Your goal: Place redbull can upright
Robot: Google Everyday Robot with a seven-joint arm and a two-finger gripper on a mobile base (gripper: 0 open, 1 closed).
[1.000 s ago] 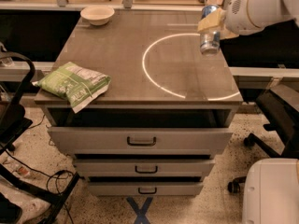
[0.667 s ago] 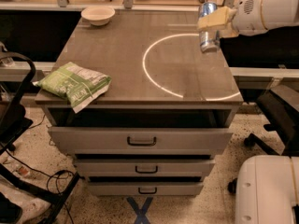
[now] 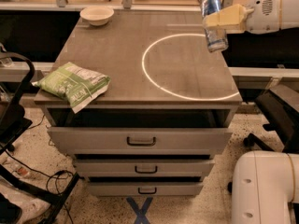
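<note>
The redbull can (image 3: 216, 36), slim and blue and silver, is held roughly upright in the air at the far right of the cabinet top (image 3: 121, 50). My gripper (image 3: 223, 20) reaches in from the right and its pale yellow fingers (image 3: 229, 18) are shut on the can's middle. The can's top pokes up behind the fingers and its bottom hangs over the right part of the white circle (image 3: 187, 64) marked on the top. It does not rest on the surface.
A green snack bag (image 3: 72, 85) lies at the front left corner. A white bowl (image 3: 96, 15) stands at the back left. Drawers (image 3: 140, 141) are below the top. A white part of my arm is at lower right, a dark chair (image 3: 280, 111) to the right.
My gripper has risen a little and drawn slightly to the right with the can in it. The bag and bowl have not moved.
</note>
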